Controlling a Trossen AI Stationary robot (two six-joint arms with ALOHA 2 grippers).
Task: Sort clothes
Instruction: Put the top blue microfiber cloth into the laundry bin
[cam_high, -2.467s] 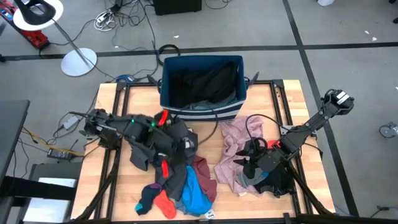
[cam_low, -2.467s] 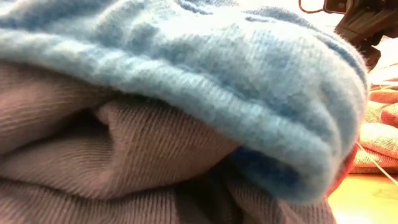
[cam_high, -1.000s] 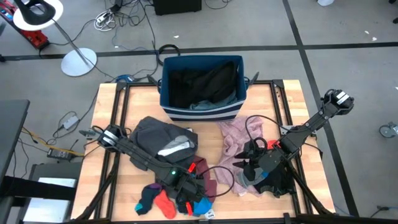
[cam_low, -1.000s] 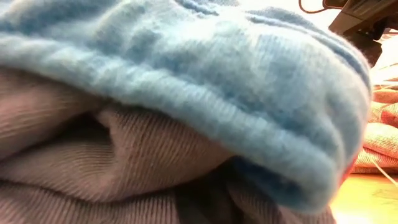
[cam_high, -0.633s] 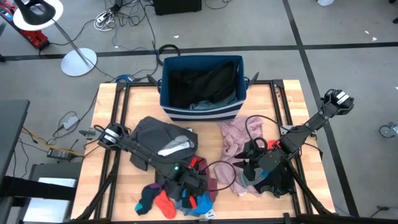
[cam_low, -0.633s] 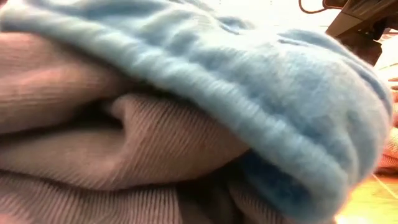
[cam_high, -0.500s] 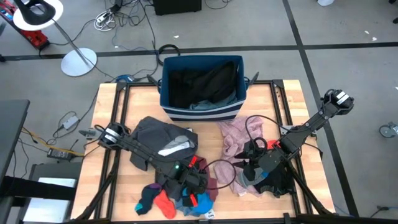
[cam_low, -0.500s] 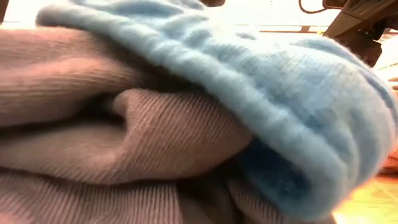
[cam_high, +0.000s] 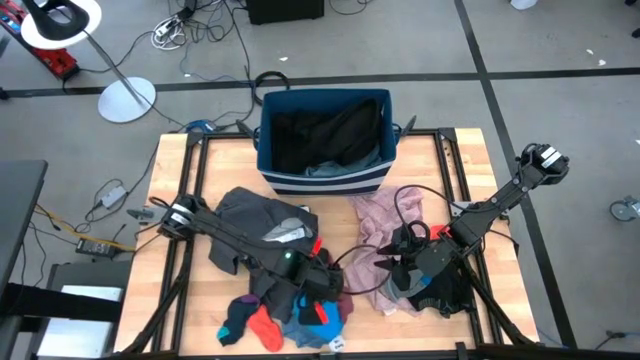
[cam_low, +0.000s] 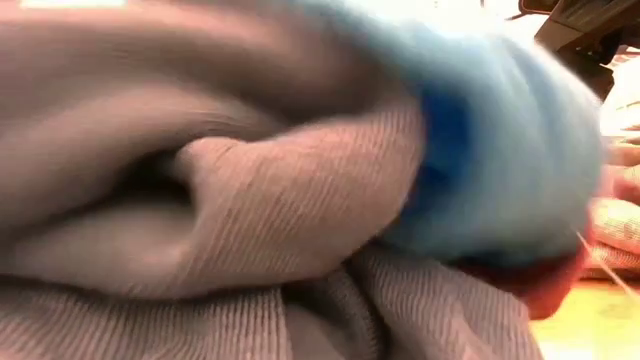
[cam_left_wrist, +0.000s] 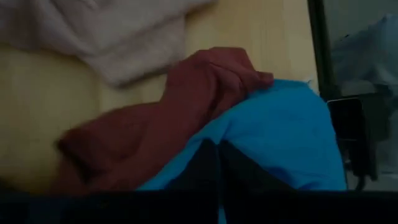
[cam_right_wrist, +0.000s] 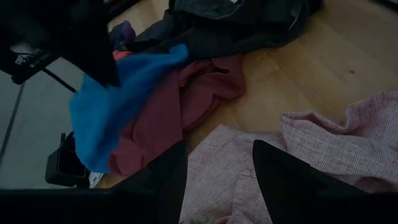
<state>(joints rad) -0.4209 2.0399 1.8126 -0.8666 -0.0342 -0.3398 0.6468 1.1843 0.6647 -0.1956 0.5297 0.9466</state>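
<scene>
High view: left tool (cam_high: 322, 293) pinched shut on the bright blue garment (cam_high: 318, 318) (likely to lift it from the pile); right tool (cam_high: 392, 266) waits, parted.

High view: illumination was even and diffuse; the pale wooden table top (cam_high: 200, 200) appeared bright, with only soft shadows beneath the arms, and focus was sharp throughout. Low view: folds of grey ribbed knit fabric (cam_low: 200, 220) pressed close to the lens filled the frame, smeared by blur across the upper half; the fuzzy light-blue knit garment (cam_low: 520, 150) lost its outline, and the upper right corner was washed out. Both wrist views were dim, soft, and shadowed along the lower edge.
</scene>
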